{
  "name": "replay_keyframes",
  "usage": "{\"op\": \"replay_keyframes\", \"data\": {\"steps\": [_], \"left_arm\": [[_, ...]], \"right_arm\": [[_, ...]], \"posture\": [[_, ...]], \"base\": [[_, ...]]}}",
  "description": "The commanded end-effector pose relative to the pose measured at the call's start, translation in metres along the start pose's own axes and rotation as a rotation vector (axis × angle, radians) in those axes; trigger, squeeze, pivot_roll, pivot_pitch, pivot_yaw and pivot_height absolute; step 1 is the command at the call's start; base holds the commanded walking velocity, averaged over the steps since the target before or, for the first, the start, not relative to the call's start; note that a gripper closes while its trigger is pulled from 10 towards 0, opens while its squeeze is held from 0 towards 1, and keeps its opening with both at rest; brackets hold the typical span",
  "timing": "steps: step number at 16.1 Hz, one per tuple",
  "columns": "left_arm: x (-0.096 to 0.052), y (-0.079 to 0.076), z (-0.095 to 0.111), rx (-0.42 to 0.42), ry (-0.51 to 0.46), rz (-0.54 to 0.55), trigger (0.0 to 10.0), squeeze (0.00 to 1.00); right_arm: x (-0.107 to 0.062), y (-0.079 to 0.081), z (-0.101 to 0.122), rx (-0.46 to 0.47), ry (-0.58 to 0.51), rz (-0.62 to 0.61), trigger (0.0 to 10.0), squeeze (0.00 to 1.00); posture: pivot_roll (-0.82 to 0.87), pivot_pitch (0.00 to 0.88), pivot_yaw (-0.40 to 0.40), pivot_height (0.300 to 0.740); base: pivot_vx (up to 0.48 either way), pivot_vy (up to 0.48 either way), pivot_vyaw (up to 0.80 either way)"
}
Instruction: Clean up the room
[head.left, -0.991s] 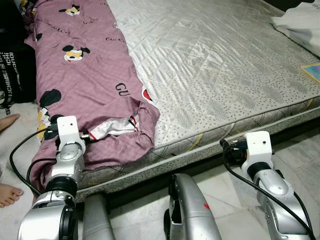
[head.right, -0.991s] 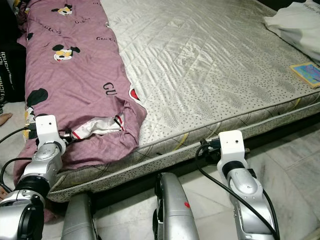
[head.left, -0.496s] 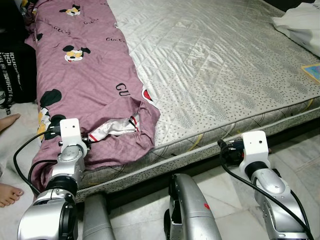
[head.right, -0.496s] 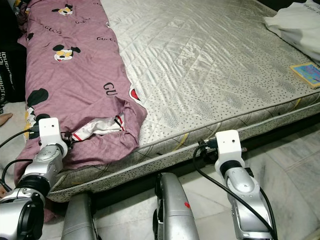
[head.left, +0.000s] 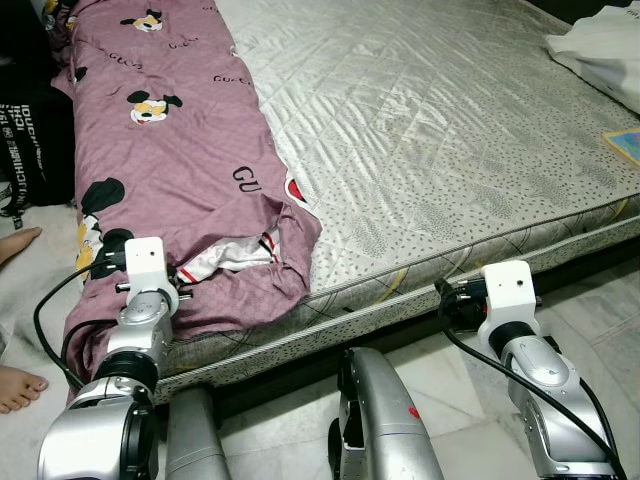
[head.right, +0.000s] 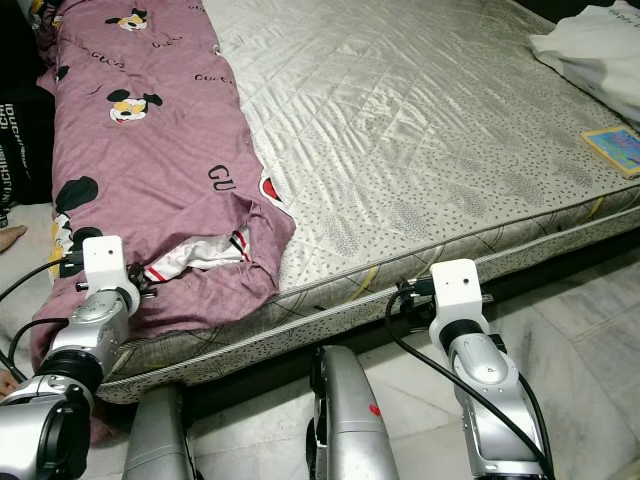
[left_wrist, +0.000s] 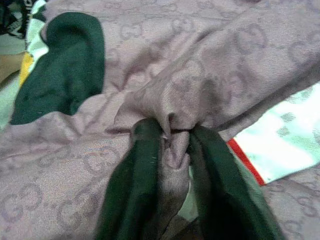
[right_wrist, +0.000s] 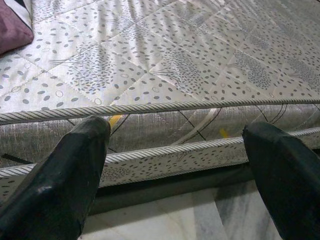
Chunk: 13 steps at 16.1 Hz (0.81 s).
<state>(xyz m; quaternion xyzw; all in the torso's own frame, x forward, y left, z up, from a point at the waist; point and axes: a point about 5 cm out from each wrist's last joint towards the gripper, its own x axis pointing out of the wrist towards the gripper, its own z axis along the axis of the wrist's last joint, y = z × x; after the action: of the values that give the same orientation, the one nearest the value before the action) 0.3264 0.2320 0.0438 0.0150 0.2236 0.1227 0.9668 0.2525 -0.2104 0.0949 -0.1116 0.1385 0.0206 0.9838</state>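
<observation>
The left gripper (left_wrist: 172, 145) pinches a fold of the purple quilt (head.left: 180, 180) at the mattress's (head.left: 430, 130) near left corner; the quilt runs along the left edge. The right gripper (right_wrist: 175, 165), fingers spread wide, faces the near edge. A book (head.left: 625, 143) and white bag (head.left: 600, 50) lie at the far right.

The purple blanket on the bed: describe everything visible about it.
The purple blanket is a soft woven cloth with a tone-on-tone logo pattern, printed black lettering and cartoon mouse figures. It lies crumpled in a long strip along the left side of the mattress, its near end hanging over the mattress edge. A fold near that end turns back, showing a white lining with red trim. The left gripper is shut on a bunched fold of it near that end.
</observation>
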Motion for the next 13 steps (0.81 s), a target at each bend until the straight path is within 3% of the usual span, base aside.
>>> {"op": "replay_keyframes", "data": {"steps": [1, 5, 7, 9, 10, 13], "left_arm": [[0.0, -0.005, 0.001, 0.003, -0.008, -0.026, 0.0, 0.0], [0.0, -0.012, 0.002, -0.001, -0.02, -0.062, 0.0, 0.0], [-0.002, -0.025, 0.003, -0.012, -0.045, -0.146, 0.0, 0.0], [-0.007, -0.045, 0.001, -0.002, -0.059, -0.288, 0.0, 0.0], [-0.013, -0.06, -0.005, 0.038, -0.046, -0.41, 0.0, 0.0], [-0.044, -0.078, -0.028, 0.165, -0.007, -0.675, 0.0, 0.0]], "right_arm": [[0.0, -0.001, 0.0, -0.007, -0.004, -0.008, 10.0, 0.0], [0.001, -0.001, 0.001, -0.01, -0.006, -0.008, 10.0, 0.0], [0.002, -0.001, 0.0, -0.009, -0.006, -0.007, 10.0, 0.0], [0.002, -0.001, 0.0, -0.009, -0.006, -0.008, 10.0, 0.0], [0.002, -0.001, 0.0, -0.009, -0.006, -0.009, 10.0, 0.0], [0.001, -0.004, -0.002, -0.01, -0.002, -0.014, 10.0, 0.0]], "posture": [[-0.09, 0.051, -0.039, 0.536], [-0.09, 0.05, -0.039, 0.536], [-0.09, 0.049, -0.037, 0.536], [-0.09, 0.049, -0.036, 0.536], [-0.09, 0.049, -0.033, 0.536], [-0.08, 0.053, -0.028, 0.536]], "base": [[0.0, 0.0, 0.0], [0.0, 0.0, 0.0], [0.0, 0.0, 0.0], [0.0, 0.0, 0.0], [0.0, 0.0, 0.0], [0.0, 0.0, 0.0]]}}
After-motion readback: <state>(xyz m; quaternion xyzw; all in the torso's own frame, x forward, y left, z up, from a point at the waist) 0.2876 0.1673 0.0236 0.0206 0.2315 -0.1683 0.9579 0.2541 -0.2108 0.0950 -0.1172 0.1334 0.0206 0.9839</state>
